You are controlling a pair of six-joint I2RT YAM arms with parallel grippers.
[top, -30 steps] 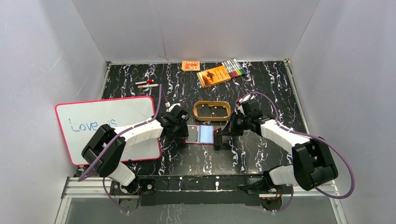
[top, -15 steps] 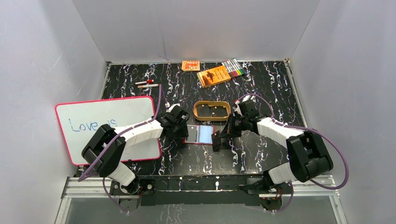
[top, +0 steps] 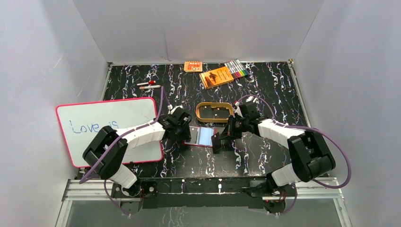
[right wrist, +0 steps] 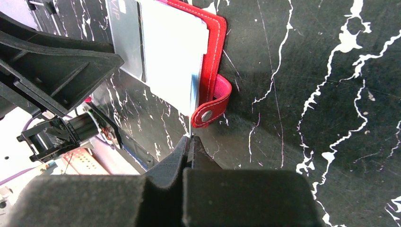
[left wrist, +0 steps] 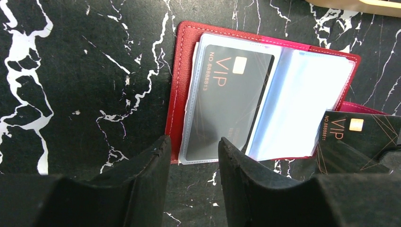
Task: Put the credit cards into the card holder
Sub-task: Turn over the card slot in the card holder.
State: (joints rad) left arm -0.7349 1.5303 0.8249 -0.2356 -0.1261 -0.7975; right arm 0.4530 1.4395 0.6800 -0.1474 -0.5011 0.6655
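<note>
The dark red card holder (top: 202,136) lies open on the table, its clear sleeves up. In the left wrist view one black VIP credit card (left wrist: 227,101) sits inside the left sleeve of the card holder (left wrist: 177,90). My right gripper (top: 223,136) is shut on a second black VIP credit card (left wrist: 352,139), held on edge at the holder's right side, by the snap tab (right wrist: 213,109). In the right wrist view this card (right wrist: 190,124) shows edge-on between the closed jaws of the right gripper (right wrist: 189,142). My left gripper (left wrist: 194,153) is open and empty, its tips at the holder's near left edge.
A tan oval tray (top: 214,103) stands just behind the holder. A whiteboard (top: 108,127) lies at the left under my left arm. Two orange packets (top: 216,76) (top: 193,66) and a pack of markers (top: 236,69) lie at the back. Small pens (top: 147,85) lie at the back left.
My right gripper has moved left with its card, up to the holder's right edge. The left gripper and the holder have hardly moved.
</note>
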